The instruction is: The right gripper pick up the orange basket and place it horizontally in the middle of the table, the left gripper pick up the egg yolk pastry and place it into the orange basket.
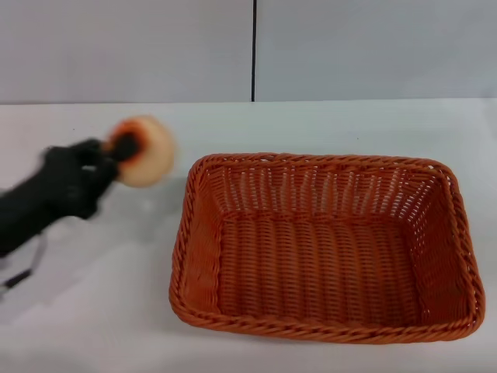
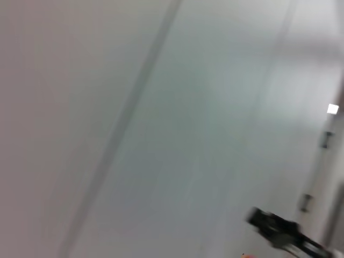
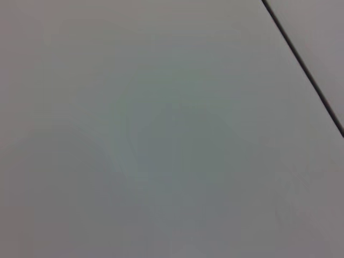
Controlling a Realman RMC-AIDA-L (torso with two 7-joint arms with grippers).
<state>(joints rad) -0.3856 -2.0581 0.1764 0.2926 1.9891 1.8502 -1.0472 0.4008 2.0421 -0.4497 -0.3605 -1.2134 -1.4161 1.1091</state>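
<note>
White table (image 1: 93, 326), basket step done: left gripper (image 1: 116, 151), clamped on the egg yolk pastry (image 1: 147, 155), must next cross into the orange basket (image 1: 326, 326).

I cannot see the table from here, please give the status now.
Left gripper shut on pastry, raised left of basket. Basket flat on table, nothing inside. Right gripper out of view. Nothing in the way.

Orange basket (image 1: 326, 249) empty, flat on table (image 1: 101, 311), egg yolk pastry (image 1: 146, 151) beside
</note>
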